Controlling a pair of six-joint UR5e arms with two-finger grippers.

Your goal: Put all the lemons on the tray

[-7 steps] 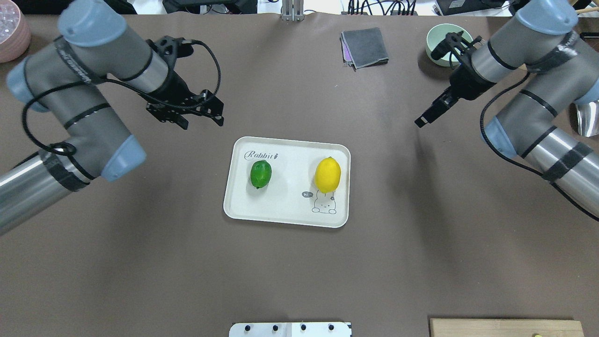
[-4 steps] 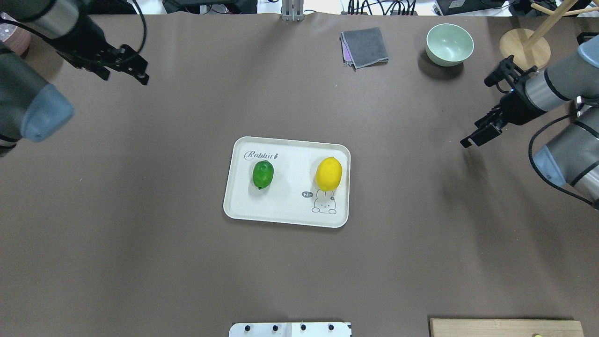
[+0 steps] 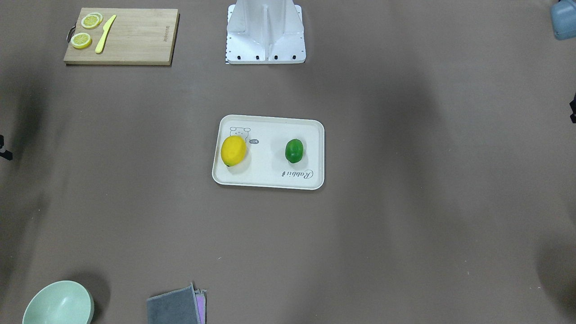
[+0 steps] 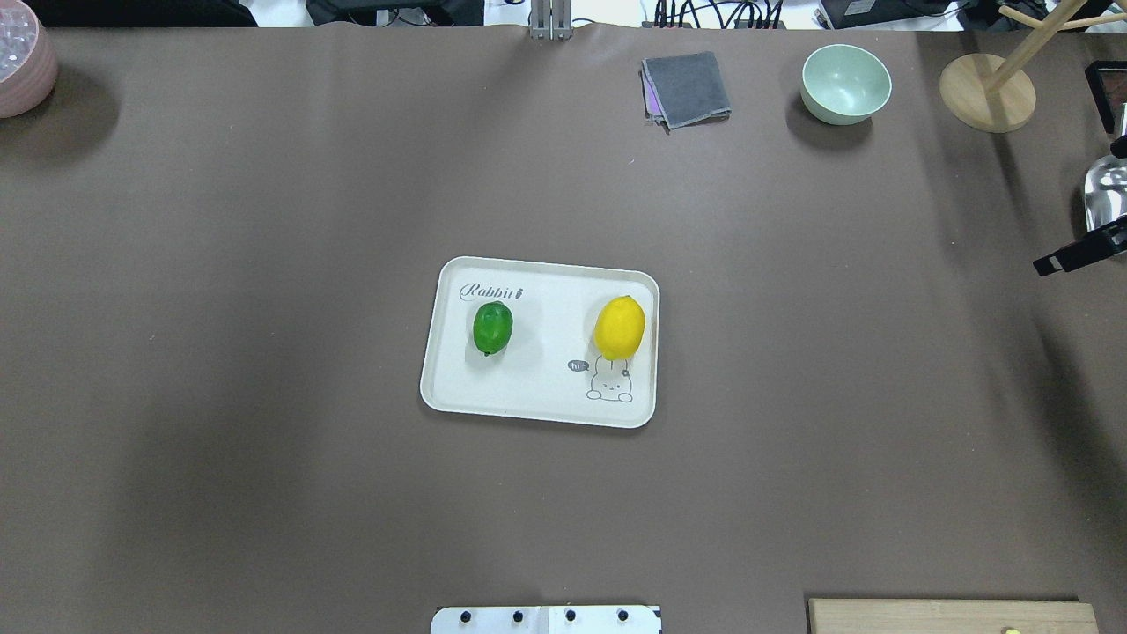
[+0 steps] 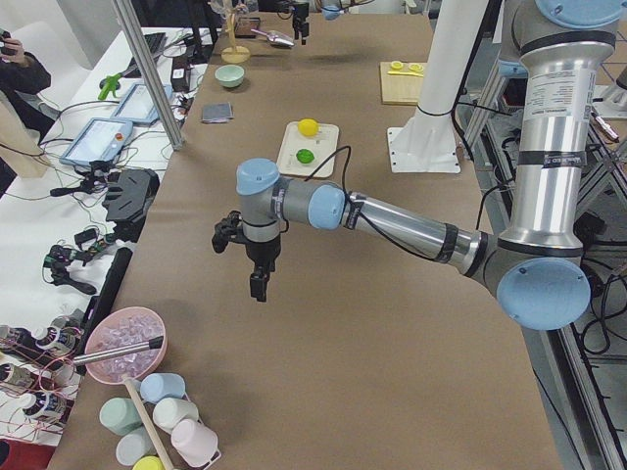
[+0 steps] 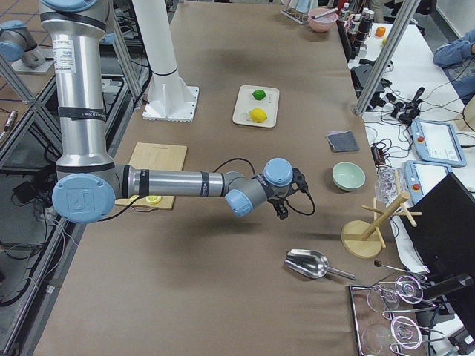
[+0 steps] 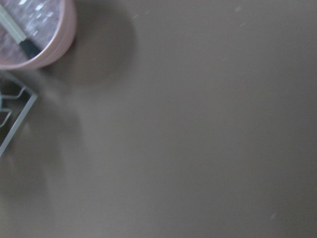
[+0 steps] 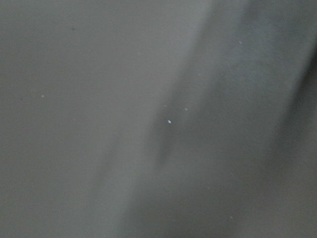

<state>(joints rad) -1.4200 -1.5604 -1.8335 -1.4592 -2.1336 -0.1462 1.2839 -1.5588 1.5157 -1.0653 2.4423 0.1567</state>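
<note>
The cream tray (image 4: 546, 387) lies at the table's middle, also in the front view (image 3: 270, 175). The yellow lemon (image 4: 619, 328) (image 3: 233, 150) and the green lemon (image 4: 492, 328) (image 3: 294, 150) both rest on it, apart from each other. My right gripper (image 4: 1079, 254) shows only partly at the overhead view's right edge, far from the tray; I cannot tell if it is open. My left gripper (image 5: 257, 284) hangs over bare table far to the left, out of the overhead view; I cannot tell its state. Neither holds anything I can see.
A wooden cutting board (image 3: 121, 36) with lemon slices and a yellow knife lies near the robot base (image 3: 265, 36). At the far edge are a green bowl (image 4: 845, 84), a grey cloth (image 4: 687, 88), a pink bowl (image 4: 22, 66) and a wooden stand (image 4: 986, 92).
Both arms have pulled back outward from the tray. The left arm has left the overhead view; the right gripper has moved to its right edge. The lemons and tray have not moved.
</note>
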